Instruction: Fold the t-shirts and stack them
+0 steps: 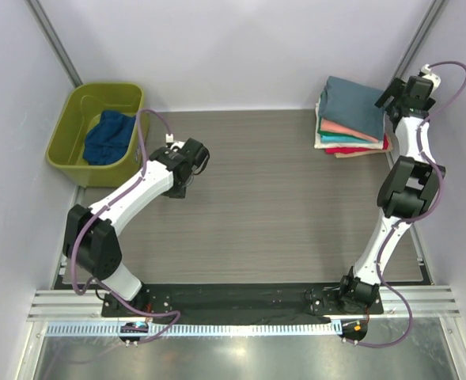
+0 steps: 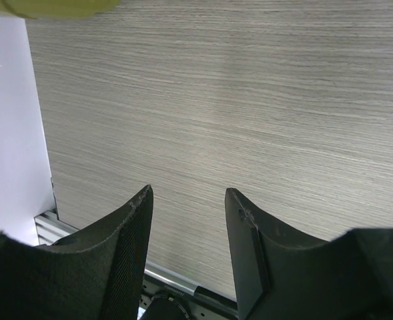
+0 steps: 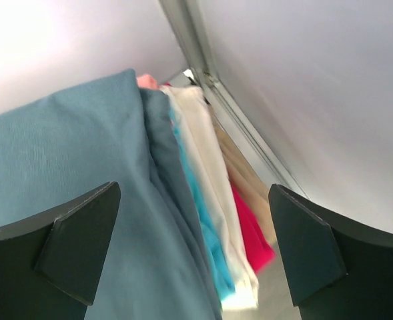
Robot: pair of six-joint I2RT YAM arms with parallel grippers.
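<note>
A stack of folded t-shirts (image 1: 351,119) lies at the table's back right, with the dusty grey-blue shirt (image 1: 353,101) on top and salmon pink (image 1: 345,129), teal, white and red (image 1: 365,148) layers under it. The right wrist view shows the grey-blue shirt (image 3: 76,187) and the teal (image 3: 209,247), white (image 3: 209,180) and red (image 3: 253,233) edges. My right gripper (image 1: 391,99) is open and empty just above the stack's right edge (image 3: 193,220). The dark navy shirt (image 1: 108,136) lies crumpled in the tub. My left gripper (image 1: 187,186) is open and empty over bare table (image 2: 189,197).
The olive-green plastic tub (image 1: 74,119) stands at the back left, just beyond my left gripper; its corner shows in the left wrist view (image 2: 56,7). Walls close in on both sides, and a metal rail (image 1: 240,305) runs along the near edge.
</note>
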